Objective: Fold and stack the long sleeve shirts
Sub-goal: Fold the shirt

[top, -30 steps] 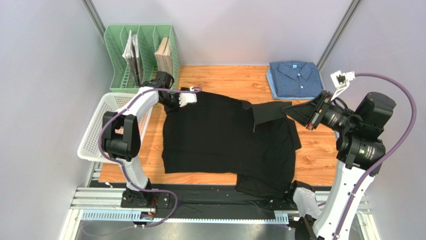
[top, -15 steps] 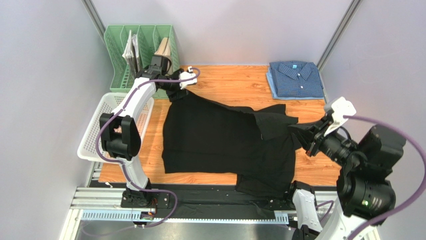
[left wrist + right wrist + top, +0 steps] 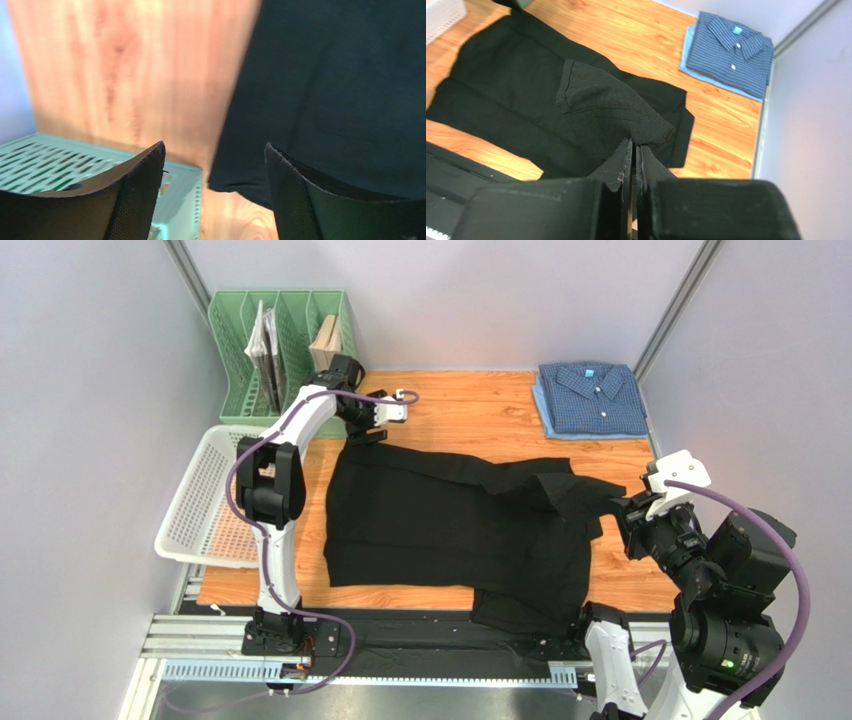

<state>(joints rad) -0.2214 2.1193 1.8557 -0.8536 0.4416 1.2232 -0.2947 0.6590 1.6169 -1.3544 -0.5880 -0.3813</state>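
The black shirt (image 3: 450, 530) lies spread over the middle of the wooden table, only its near right part hanging over the front edge. My right gripper (image 3: 622, 508) is shut on a raised fold of the black shirt (image 3: 611, 107) at its right side. My left gripper (image 3: 372, 430) is open just above the shirt's far left corner, nothing between its fingers (image 3: 137, 190); the black cloth (image 3: 340, 85) lies below and to the right of them. The blue checked shirt (image 3: 590, 398) sits folded at the far right corner, and shows folded (image 3: 731, 52) in the right wrist view too.
A green file rack (image 3: 282, 352) with books stands at the far left, its corner (image 3: 100, 165) just left of my left gripper. A white mesh basket (image 3: 205, 495) sits on the table's left end. Grey walls close in both sides.
My left gripper has let go of the shirt's far left corner and opened; the cloth has dropped flat. My right gripper carried its fold down and toward the near right.
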